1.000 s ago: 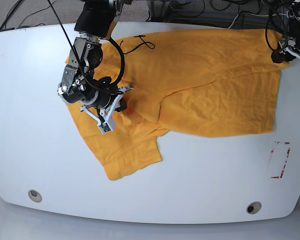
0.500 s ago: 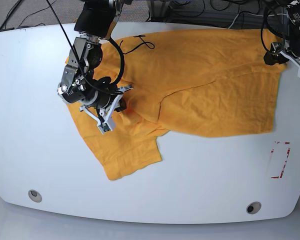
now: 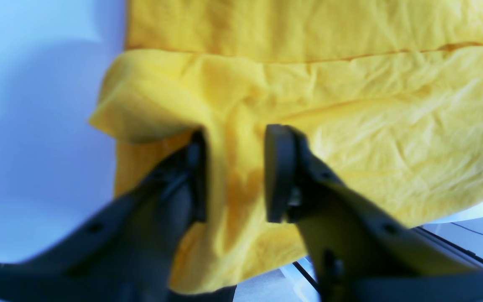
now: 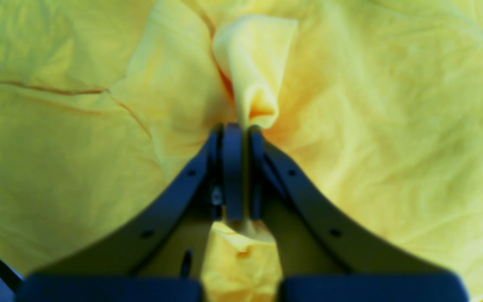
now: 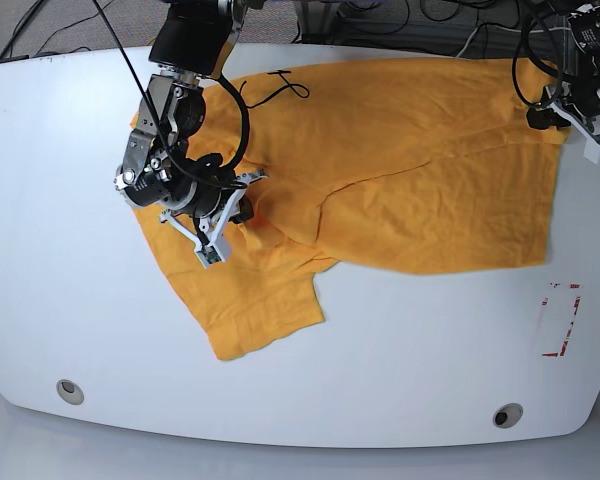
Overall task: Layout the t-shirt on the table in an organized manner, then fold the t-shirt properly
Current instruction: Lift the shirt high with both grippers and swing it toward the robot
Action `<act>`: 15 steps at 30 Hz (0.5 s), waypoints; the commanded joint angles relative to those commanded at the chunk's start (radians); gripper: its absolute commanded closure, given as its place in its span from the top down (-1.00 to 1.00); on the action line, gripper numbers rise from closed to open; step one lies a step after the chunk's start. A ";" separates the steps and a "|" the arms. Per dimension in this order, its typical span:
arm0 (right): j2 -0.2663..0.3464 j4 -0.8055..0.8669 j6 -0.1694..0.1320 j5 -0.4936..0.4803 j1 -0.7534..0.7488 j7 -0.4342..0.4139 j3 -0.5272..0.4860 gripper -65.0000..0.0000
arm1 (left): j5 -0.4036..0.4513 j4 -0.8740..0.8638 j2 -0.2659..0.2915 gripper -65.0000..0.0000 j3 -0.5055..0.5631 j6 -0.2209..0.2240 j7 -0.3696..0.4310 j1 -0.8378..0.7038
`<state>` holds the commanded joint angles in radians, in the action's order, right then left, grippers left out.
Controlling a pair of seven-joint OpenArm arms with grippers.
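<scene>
Base view: orange-yellow t-shirt (image 5: 400,160) spread across the far half of the white worktop (image 5: 400,340), one arm at each side of it.

Right gripper (image 4: 239,167) has its fingers (image 4: 232,172) clenched on a raised pinch of cloth near the shirt's crumpled left-hand part. Left gripper (image 3: 235,176) sits at the shirt's far right corner, fingers (image 3: 279,172) spread apart with a fold of fabric between them, not pinched. A red rectangular outline (image 5: 560,320) marks the worktop near the right edge.

Black cursive on the t-shirt (image 5: 400,160); unreadable
</scene>
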<state>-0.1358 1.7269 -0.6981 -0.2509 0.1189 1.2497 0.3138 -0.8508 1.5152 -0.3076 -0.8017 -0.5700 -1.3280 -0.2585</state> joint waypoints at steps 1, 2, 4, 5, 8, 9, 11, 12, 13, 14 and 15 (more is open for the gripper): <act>0.000 0.000 0.000 0.000 0.000 -0.002 0.000 -0.93 | 0.000 0.000 0.000 -0.85 0.000 0.000 0.000 0.000; 0.000 0.000 0.000 0.000 0.000 -0.002 0.000 -0.93 | 0.000 0.002 0.000 -0.91 -0.002 0.000 0.000 0.002; 0.000 0.000 0.000 0.000 0.000 -0.002 0.000 -0.93 | -0.002 0.008 -0.002 -0.99 -0.003 0.000 0.000 0.006; 0.000 0.002 0.000 0.000 0.000 -0.002 0.000 -0.93 | -0.002 0.011 -0.003 -1.00 -0.005 0.000 0.000 0.015; 0.000 0.041 0.000 0.000 0.000 -0.003 0.000 -0.93 | -0.002 0.023 -0.012 -1.00 -0.009 0.000 0.000 0.021; 0.000 0.069 0.000 0.000 0.000 -0.003 0.000 -0.93 | -0.002 0.041 -0.023 -1.00 -0.009 0.000 0.000 0.021; 0.000 0.103 0.000 0.000 0.000 0.000 0.000 -0.94 | -0.005 0.072 -0.031 -1.00 -0.005 0.000 0.000 0.021; 0.000 0.123 0.000 0.000 0.000 0.002 0.000 -0.94 | -0.006 0.092 -0.034 -1.00 -0.002 0.000 0.000 0.021; 0.000 0.143 0.000 0.000 0.000 0.002 0.000 -0.98 | -0.006 0.110 -0.035 -1.00 -0.002 -0.003 -0.002 0.021; 0.000 0.153 0.000 0.000 0.000 0.002 0.000 -1.00 | -0.006 0.123 -0.035 -1.00 -0.002 -0.003 -0.002 0.023; 0.000 0.166 0.000 0.000 0.000 0.002 0.000 -1.00 | -0.006 0.141 -0.035 -1.00 -0.002 -0.003 -0.002 0.028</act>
<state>-0.1358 1.8926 -0.6981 -0.2509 0.1189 1.2513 0.3138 -0.8569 1.6563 -0.3429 -0.8032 -0.5731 -1.3295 -0.2309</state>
